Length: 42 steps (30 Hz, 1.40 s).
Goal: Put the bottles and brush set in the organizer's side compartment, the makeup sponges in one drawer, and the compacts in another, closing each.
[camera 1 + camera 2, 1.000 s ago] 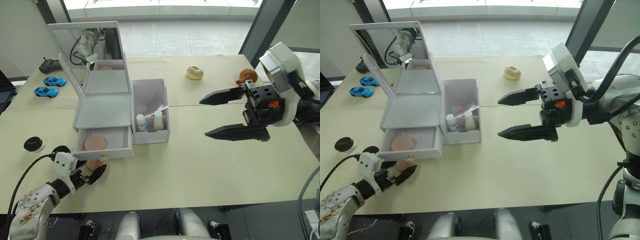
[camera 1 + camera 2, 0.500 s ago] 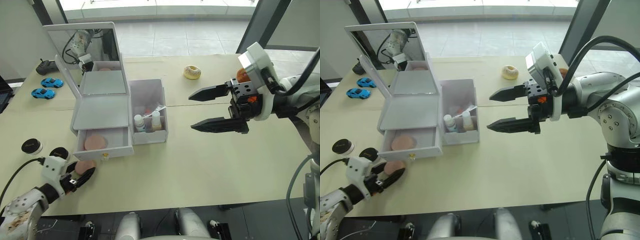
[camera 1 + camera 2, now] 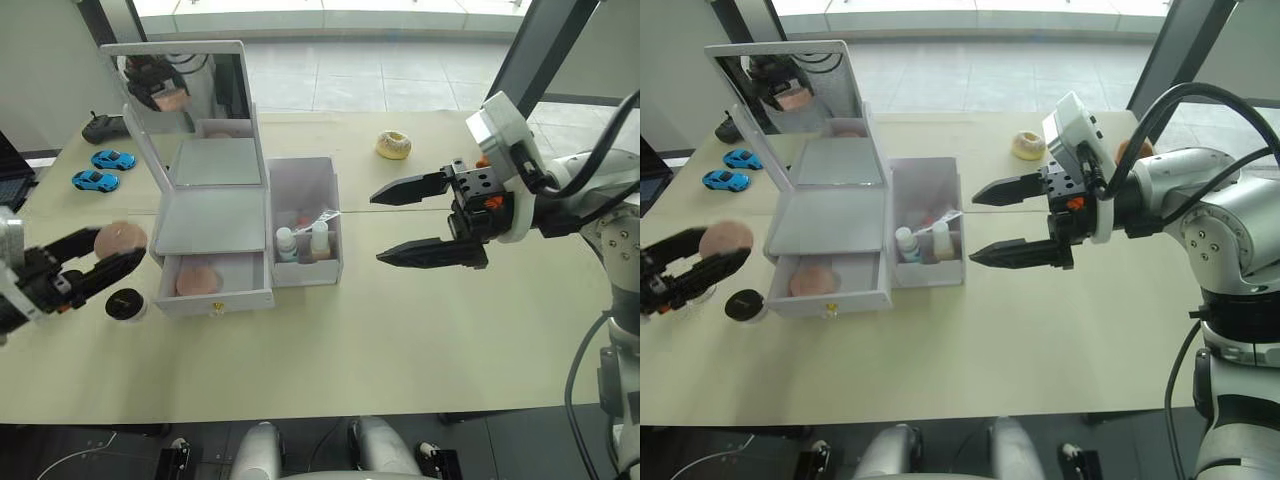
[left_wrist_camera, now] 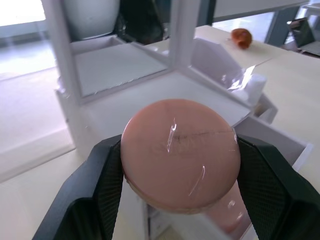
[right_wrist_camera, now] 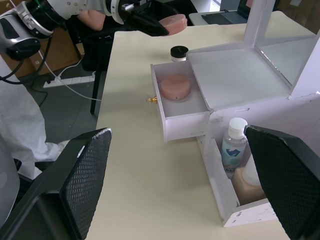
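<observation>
My left gripper hangs left of the white organizer, shut on a round pink makeup sponge held above the table. The organizer's upper drawer stands open with another pink sponge inside. Two bottles and a clear brush set packet stand in the side compartment. A black compact lies on the table left of the drawer. Right of the organizer, my right gripper hovers open and holds nothing.
The organizer's mirror lid stands upright. A doughnut lies at the back of the table, and an orange object sits behind my right arm. Two blue toy cars and a black controller are at the far left.
My left gripper has carried the pink sponge from in front of the drawer to the left of the organizer. The right gripper stays open in about the same place.
</observation>
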Each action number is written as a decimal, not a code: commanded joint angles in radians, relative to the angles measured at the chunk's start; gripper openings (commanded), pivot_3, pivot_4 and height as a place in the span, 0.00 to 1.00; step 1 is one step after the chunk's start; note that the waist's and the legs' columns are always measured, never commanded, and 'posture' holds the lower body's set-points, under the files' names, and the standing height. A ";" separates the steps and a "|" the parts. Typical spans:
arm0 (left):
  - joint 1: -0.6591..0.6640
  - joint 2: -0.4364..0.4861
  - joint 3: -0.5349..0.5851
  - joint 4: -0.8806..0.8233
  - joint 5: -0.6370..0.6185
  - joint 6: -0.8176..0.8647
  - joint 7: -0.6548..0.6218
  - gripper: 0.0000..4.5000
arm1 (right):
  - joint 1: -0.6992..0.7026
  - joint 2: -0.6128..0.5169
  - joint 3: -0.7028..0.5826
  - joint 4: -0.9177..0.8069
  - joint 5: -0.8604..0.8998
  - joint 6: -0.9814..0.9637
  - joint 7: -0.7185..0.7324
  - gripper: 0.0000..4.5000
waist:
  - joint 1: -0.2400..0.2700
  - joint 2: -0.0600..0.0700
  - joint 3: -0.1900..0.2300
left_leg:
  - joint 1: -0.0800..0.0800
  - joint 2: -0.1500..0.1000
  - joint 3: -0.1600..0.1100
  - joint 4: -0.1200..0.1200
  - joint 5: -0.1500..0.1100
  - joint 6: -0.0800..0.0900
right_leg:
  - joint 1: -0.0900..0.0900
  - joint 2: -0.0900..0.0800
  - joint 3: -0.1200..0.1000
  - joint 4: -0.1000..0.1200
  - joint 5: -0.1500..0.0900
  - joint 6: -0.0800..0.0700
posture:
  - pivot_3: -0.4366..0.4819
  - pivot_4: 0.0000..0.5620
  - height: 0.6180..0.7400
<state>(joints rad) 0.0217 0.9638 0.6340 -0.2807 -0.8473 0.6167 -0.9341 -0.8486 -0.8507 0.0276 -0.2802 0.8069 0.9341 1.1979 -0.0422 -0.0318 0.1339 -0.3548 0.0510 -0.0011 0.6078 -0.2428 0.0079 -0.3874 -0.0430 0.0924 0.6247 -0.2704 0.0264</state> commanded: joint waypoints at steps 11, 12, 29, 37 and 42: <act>-0.243 0.002 -0.431 -0.056 0.164 -0.053 -0.084 0.66 | 0.100 -0.057 -0.127 -0.125 0.057 0.037 -0.120 1.00 | -0.002 0.001 0.001 | 0.000 0.000 -0.001 0.000 0.000 0.000 | -0.001 0.005 0.003 0.000 0.001 0.001 | 0.48 0.27 1.00; -0.251 0.004 -0.443 -0.046 0.181 -0.063 -0.092 0.66 | 0.103 -0.060 -0.133 -0.129 0.064 0.041 -0.125 1.00 | -0.001 0.001 0.001 | 0.000 0.000 -0.001 0.000 0.000 0.000 | -0.001 0.005 0.003 0.000 0.001 0.001 | 0.48 0.27 1.00; -0.272 -0.008 -0.488 -0.043 0.305 -0.088 -0.090 0.66 | 0.092 -0.063 -0.112 -0.129 0.074 0.030 -0.156 1.00 | -0.001 0.001 0.001 | 0.000 0.000 -0.001 0.000 0.000 0.000 | 0.000 0.005 0.003 0.000 0.000 0.004 | 0.48 0.27 1.00; -0.222 0.015 -0.479 -0.058 0.324 -0.107 -0.123 0.66 | 0.085 -0.059 -0.119 -0.128 0.086 0.022 -0.135 1.00 | -0.002 0.002 0.001 | 0.001 0.000 -0.001 0.000 0.000 0.000 | 0.000 0.005 0.003 0.000 0.000 0.004 | 0.48 0.27 1.00; -0.223 0.010 -0.479 -0.058 0.312 -0.098 -0.126 0.66 | 0.092 -0.067 -0.116 -0.128 0.074 0.019 -0.132 1.00 | -0.001 0.002 0.002 | 0.000 0.000 -0.001 0.000 0.000 0.000 | 0.000 0.005 0.003 0.000 0.000 0.004 | 0.48 0.27 1.00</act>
<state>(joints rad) -0.1979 0.9662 0.1423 -0.3263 -0.5320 0.5147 -1.0510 -0.7403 -0.9034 -0.0653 -0.3916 0.8743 0.9710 1.0632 -0.0433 -0.0303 0.1354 -0.3546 0.0509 -0.0024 0.6080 -0.2426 0.0082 -0.3876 -0.0384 0.0956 0.6248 -0.2706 0.0309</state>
